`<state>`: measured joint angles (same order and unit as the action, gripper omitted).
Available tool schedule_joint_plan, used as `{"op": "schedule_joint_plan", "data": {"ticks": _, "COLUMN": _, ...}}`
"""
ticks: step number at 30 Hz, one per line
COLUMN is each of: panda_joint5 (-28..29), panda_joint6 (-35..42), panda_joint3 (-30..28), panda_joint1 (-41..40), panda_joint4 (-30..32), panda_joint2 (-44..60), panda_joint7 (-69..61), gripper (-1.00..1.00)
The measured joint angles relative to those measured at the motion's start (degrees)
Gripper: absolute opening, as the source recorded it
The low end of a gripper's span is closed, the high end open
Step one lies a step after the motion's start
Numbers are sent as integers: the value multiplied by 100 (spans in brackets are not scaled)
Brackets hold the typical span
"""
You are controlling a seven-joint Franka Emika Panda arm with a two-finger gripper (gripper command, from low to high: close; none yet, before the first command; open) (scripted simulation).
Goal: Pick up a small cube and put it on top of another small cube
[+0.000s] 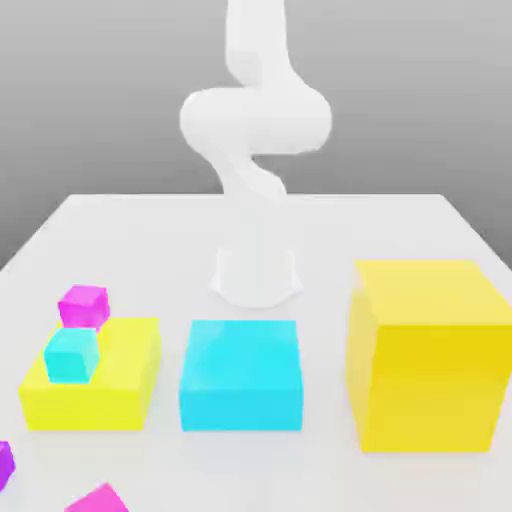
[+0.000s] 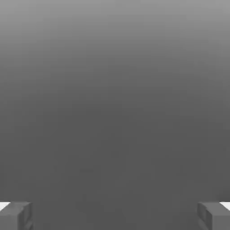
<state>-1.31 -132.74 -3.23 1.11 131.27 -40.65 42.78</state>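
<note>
Plainly the gripper point(image 2: 115, 218) is released: in the hand view its two grey fingers point(image 2: 16, 216) stand wide apart with nothing between them, and beyond them is plain grey backdrop, no table and no cube. From that I judge the hand is raised and not yet aimed down at the work. In the exterior view the white arm point(image 1: 255, 120) rises and coils over its base at the middle of the white table point(image 1: 400, 230). The small violet-purple cube point(image 1: 3, 466) sits on the table at the near edge, hard against the exterior view's left border, which cuts it off. It lies apart from the flat yellow block point(image 1: 100, 385), a little nearer and further left than it. So the coming move turns on one relation: the cube lies well down from the hand, and toward the near left corner from the arm's base, so the reach has to come forward, leftward and down. Being a cube it has no long axis, and I cannot tell how its faces are turned. A small cyan cube point(image 1: 71, 355) rests on the flat yellow block, a pinker magenta cube point(image 1: 83, 305) stands on that block too, at its back edge, and another magenta cube point(image 1: 100, 499) sits at the near edge. The big cyan block point(image 1: 241, 375) and big yellow block point(image 1: 430, 355) stand to the right. No brand, label or writing is readable anywhere.
</note>
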Motion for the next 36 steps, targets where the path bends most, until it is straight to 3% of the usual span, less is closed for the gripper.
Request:
{"op": "schedule_joint_plan", "data": {"ticks": 12, "panda_joint5": -987, "panda_joint6": -459, "panda_joint3": -1476, "panda_joint1": 317, "panda_joint4": -250, "panda_joint2": 2504, "panda_joint7": -1744, "gripper": 0}}
{"op": "schedule_joint_plan", "data": {"ticks": 18, "panda_joint5": -1631, "panda_joint6": -660, "panda_joint3": -1922, "panda_joint1": 134, "panda_joint4": -382, "panda_joint2": 3775, "panda_joint7": -2716, "gripper": 0}}
{"op": "schedule_joint_plan", "data": {"ticks": 25, "panda_joint5": -2111, "panda_joint6": -944, "panda_joint3": -2029, "panda_joint1": -390, "panda_joint4": -519, "panda_joint2": 5190, "panda_joint7": -3657, "gripper": 0}}
{"op": "schedule_joint_plan", "data": {"ticks": 33, "panda_joint5": -2057, "panda_joint6": -1427, "panda_joint3": -2205, "panda_joint1": -984, "panda_joint4": -627, "panda_joint2": 6600, "panda_joint7": -4335, "gripper": 0}}
{"op": "schedule_joint_plan", "data": {"ticks": 36, "panda_joint5": -2317, "panda_joint6": -1818, "panda_joint3": -1942, "panda_joint1": -1267, "panda_joint4": -771, "panda_joint2": 7206, "panda_joint7": -4596, "gripper": 0}}
